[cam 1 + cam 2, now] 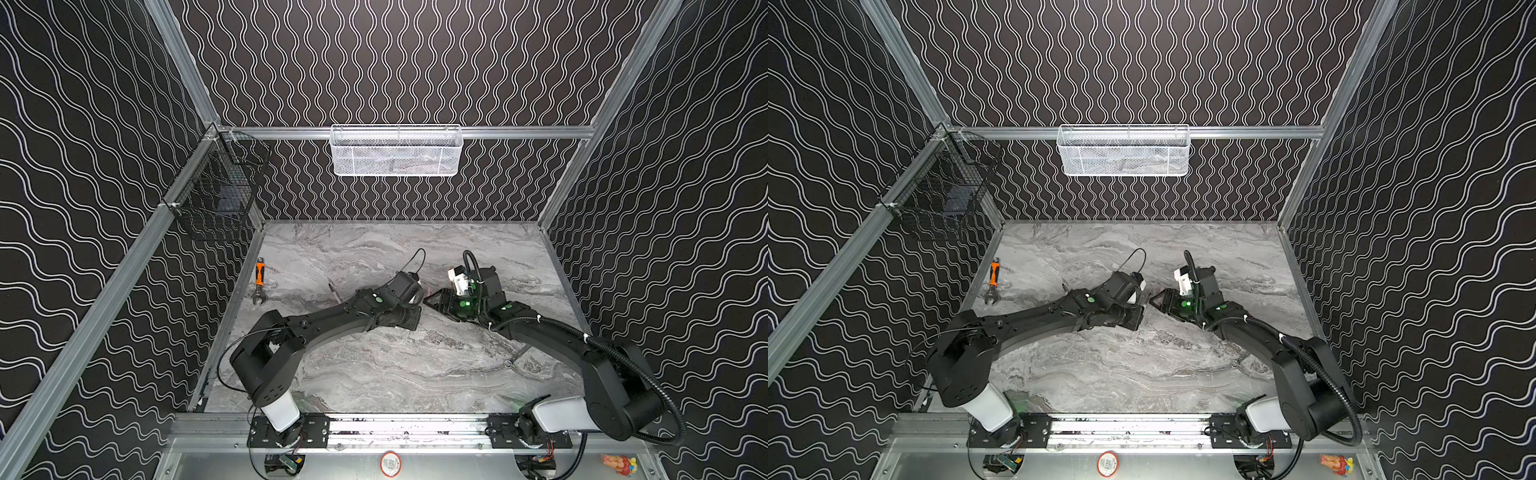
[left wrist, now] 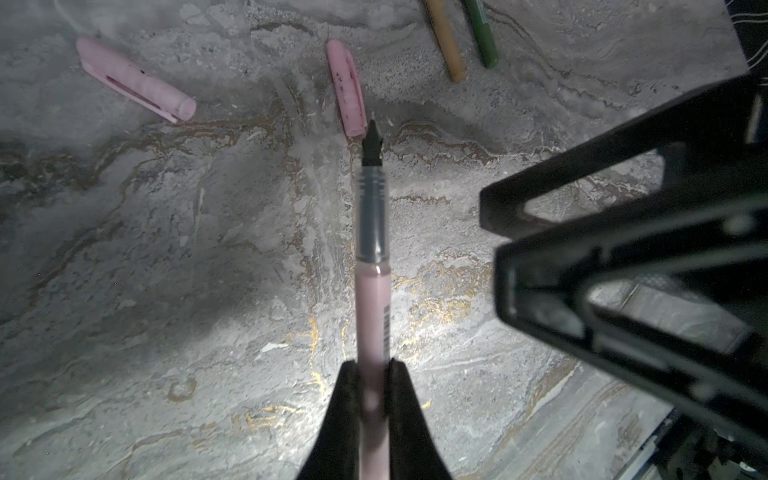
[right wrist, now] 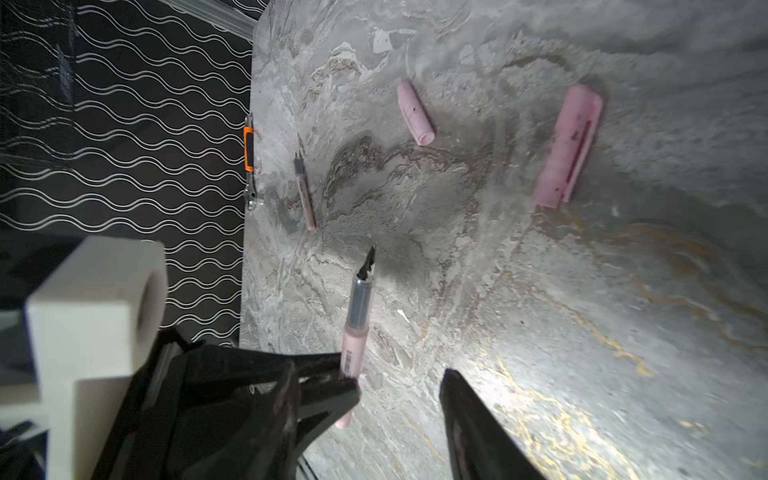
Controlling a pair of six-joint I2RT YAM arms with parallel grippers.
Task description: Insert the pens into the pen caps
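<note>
The shut jaws of the left gripper [image 2: 372,370] clamp a pale pink pen [image 2: 371,291] above the surface [image 2: 166,291], its nib pointing toward a loose pink cap [image 2: 347,87]. The jaws of the right gripper [image 2: 492,235] stand apart, empty. Unheld, the cap may skid away.

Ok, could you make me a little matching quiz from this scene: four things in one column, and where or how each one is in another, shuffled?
Things:
1. left gripper
2. orange-handled wrench
3. white mesh basket
4. two pink pen caps

Places or states:
a. hanging on the back rail
b. lying loose near the middle of the tabletop
c. shut on a pink pen
d. lying by the tabletop's left edge

Pairs: 1-c, 2-d, 3-a, 4-b
</note>
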